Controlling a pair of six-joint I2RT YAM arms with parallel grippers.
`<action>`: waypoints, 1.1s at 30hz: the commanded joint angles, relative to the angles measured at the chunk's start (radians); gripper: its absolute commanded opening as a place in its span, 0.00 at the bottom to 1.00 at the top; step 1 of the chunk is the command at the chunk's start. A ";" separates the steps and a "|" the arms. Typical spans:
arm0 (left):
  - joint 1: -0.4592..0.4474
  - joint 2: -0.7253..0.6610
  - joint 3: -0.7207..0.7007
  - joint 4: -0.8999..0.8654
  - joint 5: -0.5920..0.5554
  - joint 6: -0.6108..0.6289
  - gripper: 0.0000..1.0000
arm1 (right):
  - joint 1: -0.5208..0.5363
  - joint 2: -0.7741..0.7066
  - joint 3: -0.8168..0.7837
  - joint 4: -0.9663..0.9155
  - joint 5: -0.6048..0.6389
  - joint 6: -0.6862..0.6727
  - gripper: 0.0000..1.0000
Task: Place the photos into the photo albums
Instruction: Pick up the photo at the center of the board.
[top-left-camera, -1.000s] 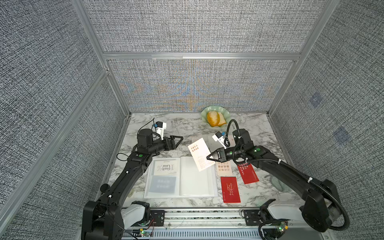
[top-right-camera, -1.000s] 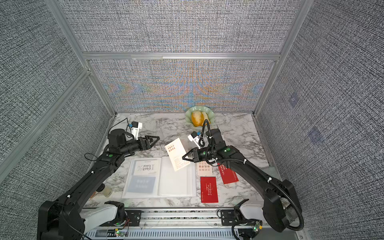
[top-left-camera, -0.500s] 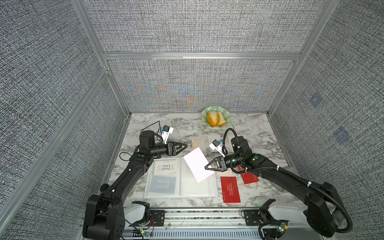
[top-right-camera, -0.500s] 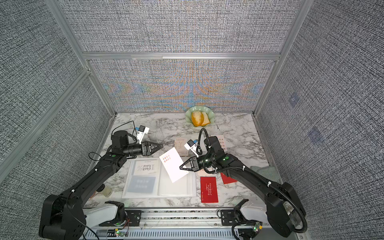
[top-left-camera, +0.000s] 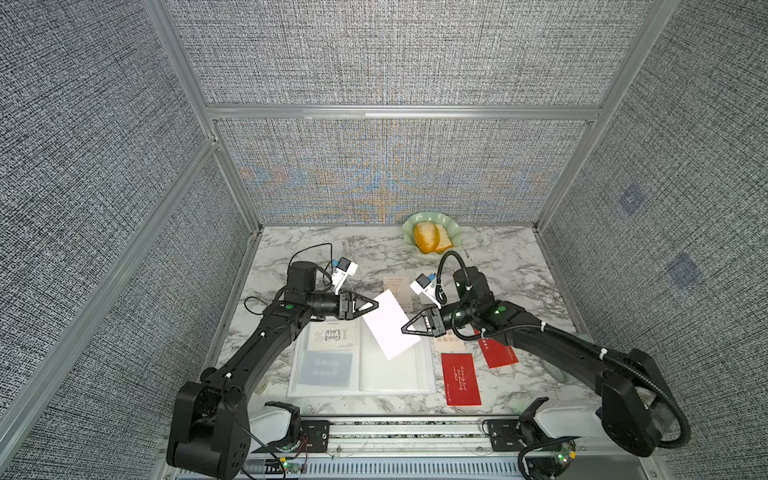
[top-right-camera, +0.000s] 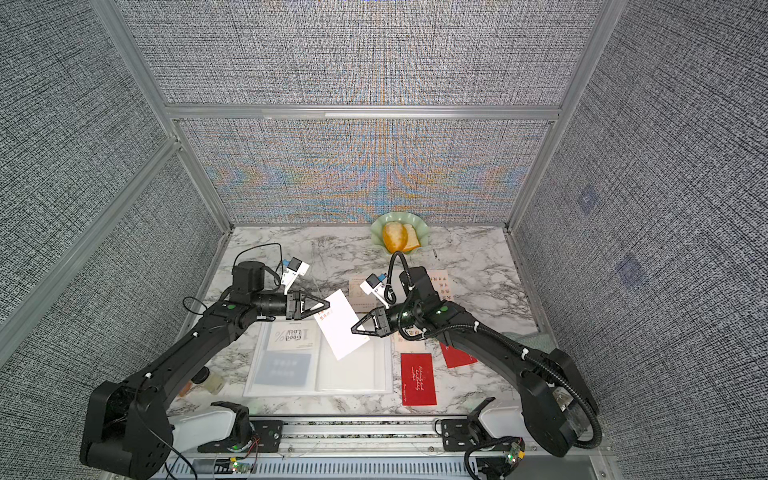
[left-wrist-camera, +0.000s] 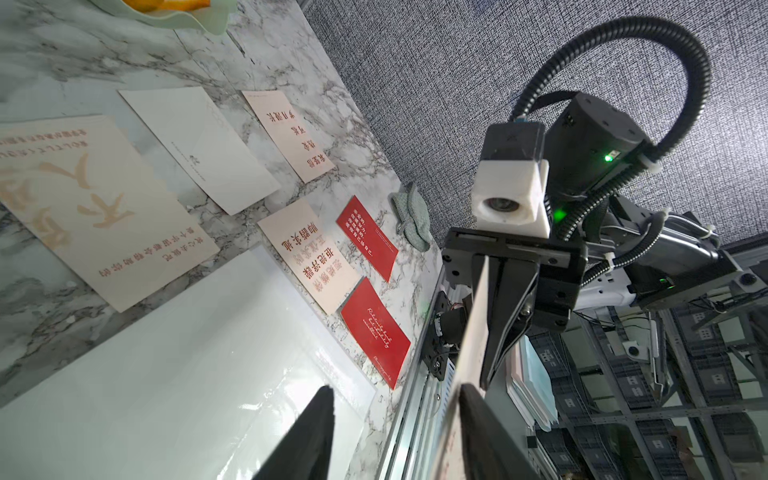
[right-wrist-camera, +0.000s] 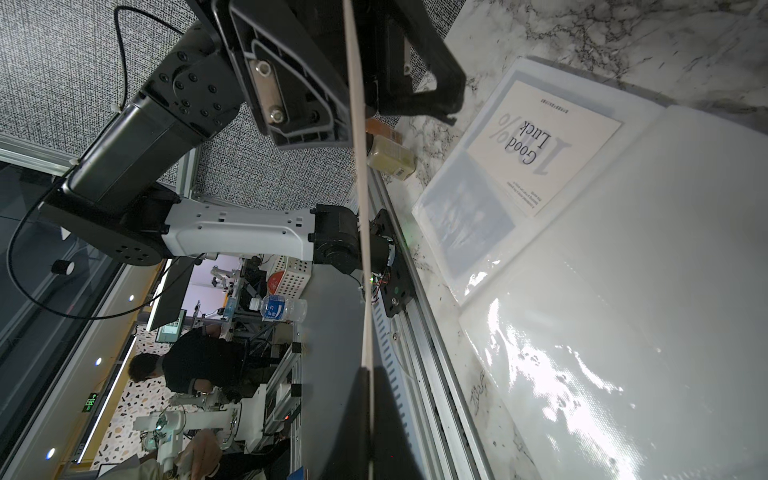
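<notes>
My right gripper (top-left-camera: 406, 328) stays clamped on the photo (top-left-camera: 386, 334) above the open photo album (top-left-camera: 395, 374), and my left gripper (top-left-camera: 373, 306) has come in, jaws narrowing around its far corner, seemingly not yet pinching, so a handover looks near.

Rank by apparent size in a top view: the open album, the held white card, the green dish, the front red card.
1. album, clearly largest.
2. white card, though raised nearer the camera, which flatters it.
3. green dish and front red card: too alike to rank; the dish sits farther back.
</notes>
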 joint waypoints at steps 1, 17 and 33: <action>-0.006 0.003 0.005 0.004 0.032 0.023 0.38 | -0.001 0.014 0.016 0.008 -0.021 -0.024 0.00; -0.006 0.000 0.003 0.034 -0.006 -0.019 0.00 | -0.027 0.086 0.053 -0.024 -0.031 -0.051 0.07; 0.019 -0.079 -0.105 0.447 -0.273 -0.415 0.00 | -0.113 -0.063 -0.070 0.033 0.183 0.079 0.61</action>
